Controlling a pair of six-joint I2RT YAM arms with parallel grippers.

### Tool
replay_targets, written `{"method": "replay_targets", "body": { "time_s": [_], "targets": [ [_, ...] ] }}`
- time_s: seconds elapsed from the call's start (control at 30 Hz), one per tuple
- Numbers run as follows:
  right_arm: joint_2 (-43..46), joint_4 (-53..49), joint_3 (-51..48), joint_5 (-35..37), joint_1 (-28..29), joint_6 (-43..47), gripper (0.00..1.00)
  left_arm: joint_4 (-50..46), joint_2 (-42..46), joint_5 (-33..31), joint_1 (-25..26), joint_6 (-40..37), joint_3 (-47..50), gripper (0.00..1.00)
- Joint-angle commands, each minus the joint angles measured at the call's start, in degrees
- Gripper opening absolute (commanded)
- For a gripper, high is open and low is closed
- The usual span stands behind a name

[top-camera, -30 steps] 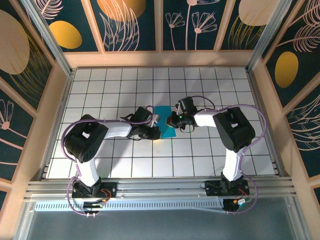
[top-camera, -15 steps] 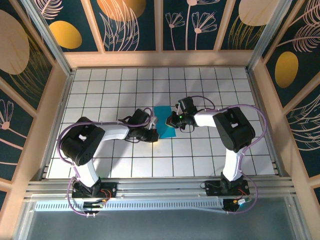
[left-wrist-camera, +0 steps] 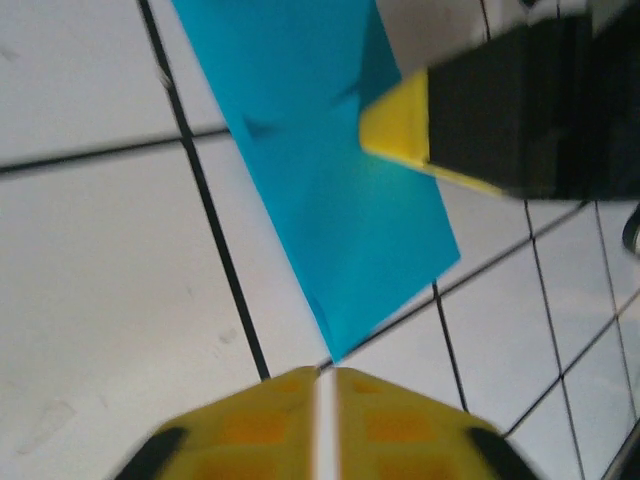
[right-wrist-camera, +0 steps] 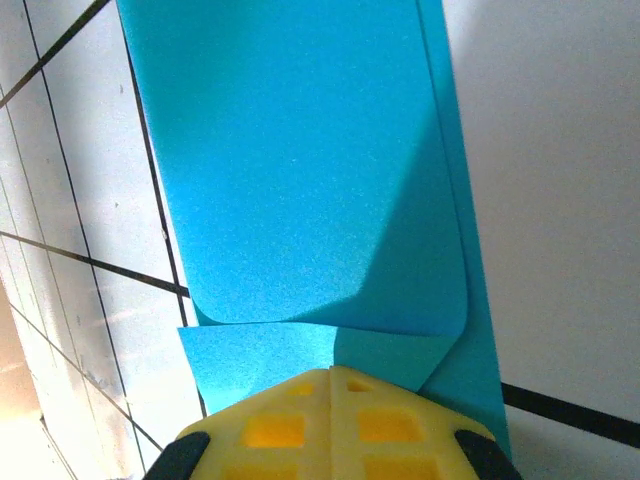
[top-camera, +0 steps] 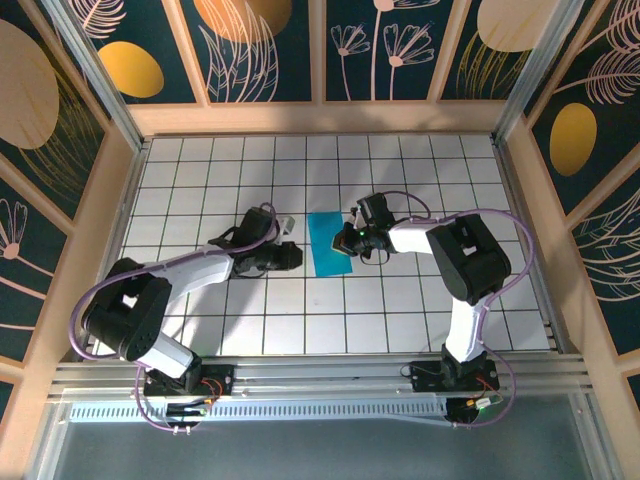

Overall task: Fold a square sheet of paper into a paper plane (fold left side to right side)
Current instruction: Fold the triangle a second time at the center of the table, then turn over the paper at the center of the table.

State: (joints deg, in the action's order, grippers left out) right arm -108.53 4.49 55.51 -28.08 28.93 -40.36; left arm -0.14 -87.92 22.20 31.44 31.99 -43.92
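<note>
One fold looks done: the thin cyan-blue square sheet of paper (top-camera: 325,248) lies on the white grid-tiled tabletop (top-camera: 400,320) as a narrow doubled strip, its top layer bowed rather than creased flat. At the sheet's right edge the right gripper (top-camera: 346,244) rests with jaws clenched, though I cannot tell whether paper sits between them. Just left of the sheet the left gripper (top-camera: 296,256) hangs slightly open, holding nothing. Sharpening this crease, the nose folds and the wings seem left to do.

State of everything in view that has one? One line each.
square sheet of paper: folded in half, top layer bowing up instead of lying flat.
left gripper: slightly open, empty, just off the sheet's corner.
right gripper: shut, tips resting on the sheet.
</note>
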Motion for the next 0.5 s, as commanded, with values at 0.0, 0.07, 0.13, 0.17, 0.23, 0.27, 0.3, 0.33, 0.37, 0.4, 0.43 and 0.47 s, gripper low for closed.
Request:
{"method": "replay_targets", "body": {
  "time_s": [0.0, 0.07, 0.13, 0.17, 0.23, 0.27, 0.3, 0.33, 0.37, 0.4, 0.43, 0.47],
  "targets": [
    [5.08, 2.01, -0.13, 1.27, -0.73, 1.44, 0.13, 3.63, 0.34, -2.23, -1.02, 4.32, -0.29, 0.24],
    [7.82, 1.84, -0.57, 3.14, -1.25, 2.31, 0.23, 5.77, -0.61, -1.63, -1.45, 5.63, -0.47, 0.34],
    [10.6, 2.23, -1.94, 5.01, -2.03, 3.37, 0.33, 7.35, -2.43, -0.29, -1.73, 6.78, -1.32, 0.39],
    [12.4, 2.43, -2.96, 6.22, -2.49, 3.8, 0.38, 7.99, -3.66, 0.41, -1.82, 7.22, -2.09, 0.4],
    [15.22, 3.08, -5.23, 7.77, -3.48, 4.48, 0.47, 9.34, -6.03, 1.73, -1.82, 7.98, -3.24, 0.41],
    [16.8, 3.54, -6.59, 8.26, -4.14, 4.53, 0.5, 9.74, -7.33, 2.18, -1.82, 8.09, -4.14, 0.41],
    [18.29, 4.32, -8.13, 8.47, -4.69, 4.51, 0.54, 9.72, -8.54, 2.32, -1.83, 8.0, -4.95, 0.41],
    [19.54, 5.14, -9.48, 8.48, -5.15, 4.42, 0.57, 9.8, -9.55, 2.49, -1.82, 7.84, -5.48, 0.41],
    [21.11, 6.32, -11.13, 8.41, -5.66, 4.05, 0.61, 9.97, -9.91, 2.88, -1.82, 7.63, -6.19, 0.41],
    [22.53, 7.78, -12.92, 8.11, -6.07, 3.58, 0.65, 9.99, -12.2, 3.27, -1.82, 7.5, -6.92, 0.41],
    [23.63, 9.15, -14.46, 7.6, -6.48, 3.09, 0.68, 10.1, -13.05, 3.71, -1.8, 7.4, -7.48, 0.41],
    [24.92, 10.68, -16.14, 6.9, -6.88, 2.56, 0.71, 10.33, -14.01, 4.15, -1.83, 7.2, -8.03, 0.42]
  ]
}}
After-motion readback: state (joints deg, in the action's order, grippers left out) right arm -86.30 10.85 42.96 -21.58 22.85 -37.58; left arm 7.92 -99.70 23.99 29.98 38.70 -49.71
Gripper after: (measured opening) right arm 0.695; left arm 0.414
